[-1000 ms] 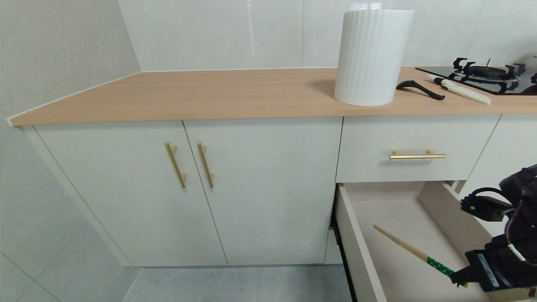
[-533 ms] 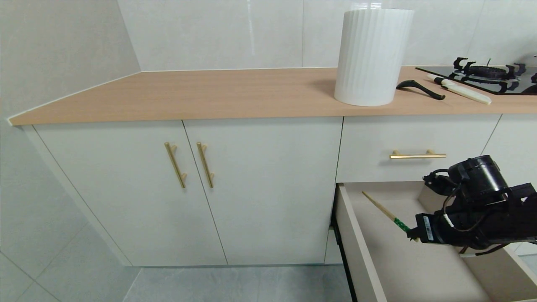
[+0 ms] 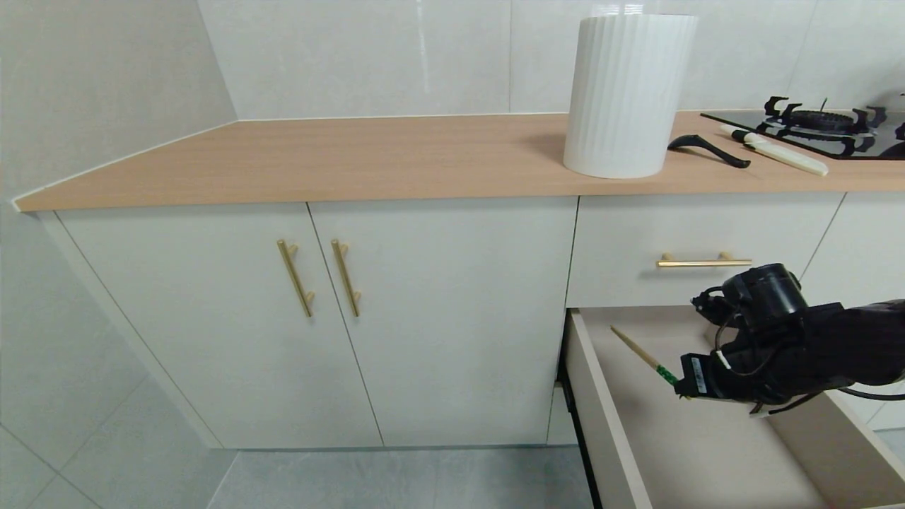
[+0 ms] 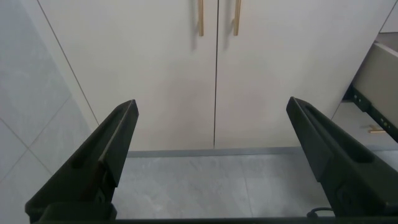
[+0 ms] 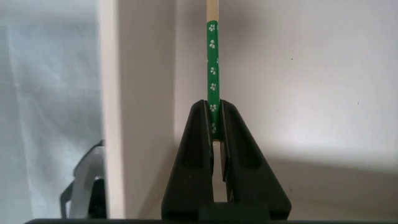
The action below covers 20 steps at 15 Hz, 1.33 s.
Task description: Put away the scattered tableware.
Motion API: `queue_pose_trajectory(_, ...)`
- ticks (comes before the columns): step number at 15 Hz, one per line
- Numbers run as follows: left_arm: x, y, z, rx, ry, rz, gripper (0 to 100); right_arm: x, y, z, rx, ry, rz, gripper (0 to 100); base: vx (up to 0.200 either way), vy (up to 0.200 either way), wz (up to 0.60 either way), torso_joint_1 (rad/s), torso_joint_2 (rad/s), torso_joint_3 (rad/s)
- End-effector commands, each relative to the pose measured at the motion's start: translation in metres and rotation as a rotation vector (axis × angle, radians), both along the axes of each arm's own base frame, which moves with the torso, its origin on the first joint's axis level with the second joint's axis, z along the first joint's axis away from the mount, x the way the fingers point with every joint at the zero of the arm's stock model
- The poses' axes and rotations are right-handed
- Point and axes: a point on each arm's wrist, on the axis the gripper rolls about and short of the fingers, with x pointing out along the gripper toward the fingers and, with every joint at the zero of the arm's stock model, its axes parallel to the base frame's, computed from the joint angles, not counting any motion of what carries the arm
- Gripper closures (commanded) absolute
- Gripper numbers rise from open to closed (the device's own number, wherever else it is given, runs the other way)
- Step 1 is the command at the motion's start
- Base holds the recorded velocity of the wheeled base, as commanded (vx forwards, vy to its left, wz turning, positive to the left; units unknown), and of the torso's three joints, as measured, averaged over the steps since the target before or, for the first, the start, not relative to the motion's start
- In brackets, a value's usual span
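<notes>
Wooden counter (image 3: 353, 159) over pale cabinet doors (image 3: 438, 318), green-banded chopstick (image 3: 640, 351) angled over the open drawer (image 3: 601, 410), its end pinched between the closed fingers of the right gripper (image 3: 682, 387), left gripper (image 4: 211, 109) spread wide and empty, facing the cabinet doors.

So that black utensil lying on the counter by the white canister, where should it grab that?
Probably by its slim straight end, from above, jaws across the width. The black utensil lies flat on the countertop, so nothing slips under it, and its broader curved end sits near the white canister, leaving less room there.
</notes>
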Motion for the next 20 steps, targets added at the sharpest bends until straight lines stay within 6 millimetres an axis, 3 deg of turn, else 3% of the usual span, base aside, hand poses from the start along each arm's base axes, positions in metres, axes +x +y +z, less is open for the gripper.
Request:
queue_pose_trajectory(1,0.000,0.000,0.000,0.000,0.000,-0.001,0,0.035,0.009,-0.049,-0.110,0.095,-0.036,100,0.000,0.000,0.00,0.000,0.00,0.000)
queue_pose_trajectory(2,0.000,0.000,0.000,0.000,0.000,-0.001,0,0.047,0.011,-0.066,-0.143,0.120,-0.048,100,0.000,0.000,0.00,0.000,0.00,0.000)
queue_pose_trajectory(4,0.000,0.000,0.000,0.000,0.000,-0.001,0,0.060,0.013,-0.081,-0.150,0.135,-0.047,100,0.000,0.000,0.00,0.000,0.00,0.000)
queue_pose_trajectory(7,0.000,0.000,0.000,0.000,0.000,-0.001,0,0.070,0.018,-0.107,-0.161,0.178,-0.039,100,0.000,0.000,0.00,0.000,0.00,0.000)
queue_pose_trajectory(11,0.000,0.000,0.000,0.000,0.000,-0.001,0,0.071,0.018,-0.127,-0.175,0.221,-0.038,100,0.000,0.000,0.00,0.000,0.00,0.000)
queue_pose_trajectory(20,0.000,0.000,0.000,0.000,0.000,-0.001,0,0.070,0.014,-0.130,-0.196,0.226,-0.044,100,0.000,0.000,0.00,0.000,0.00,0.000)
